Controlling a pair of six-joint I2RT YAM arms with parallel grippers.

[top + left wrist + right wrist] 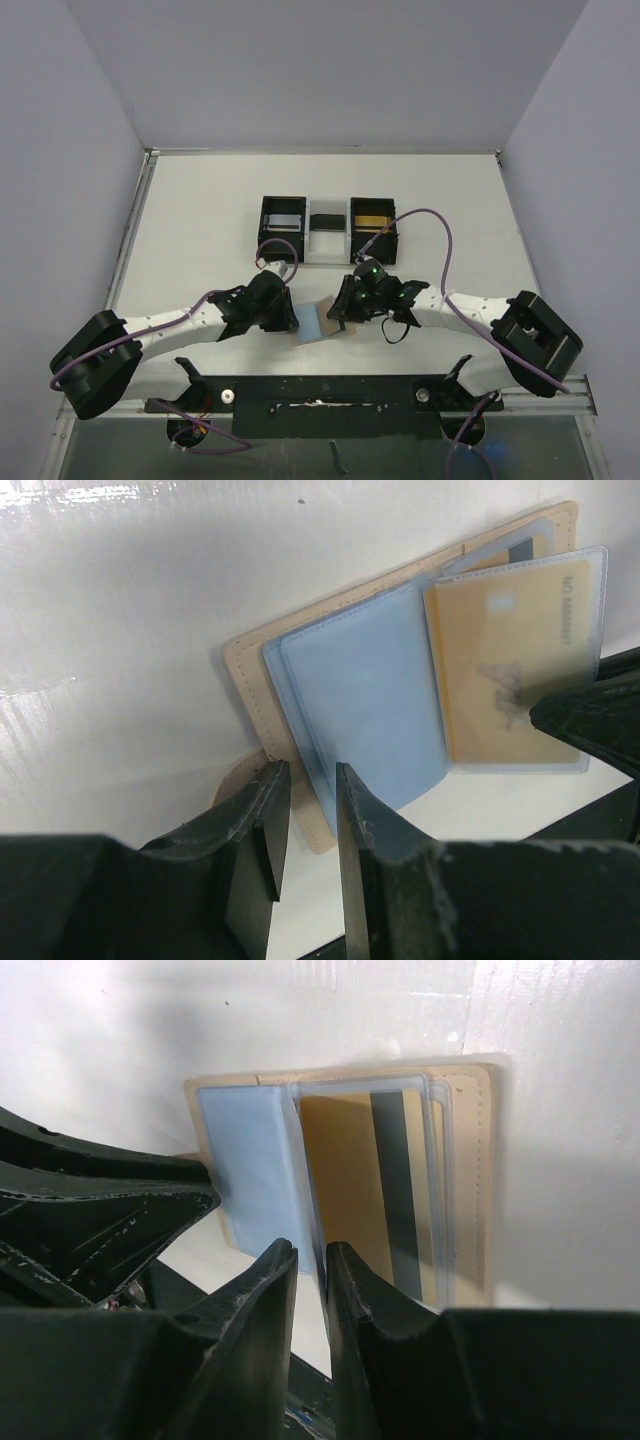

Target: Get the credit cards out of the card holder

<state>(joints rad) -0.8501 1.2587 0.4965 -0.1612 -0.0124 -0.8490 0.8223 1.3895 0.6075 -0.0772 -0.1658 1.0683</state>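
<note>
Left end effector clamps card holder; right end effector pinches clear sleeve, not gold credit card. Pulling may tear sleeve.

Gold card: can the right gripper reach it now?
Probably not: the right gripper pinches the edge of the clear sleeve in the open card holder, and that sleeve covers the gold card.

Top external view: set above and behind the rig, faced down; the whole desk was taken in. Left wrist view: set close behind the left end effector, faced onto the card holder. Right wrist view: set likewise behind the right end effector. The card holder was shared by all three.
</note>
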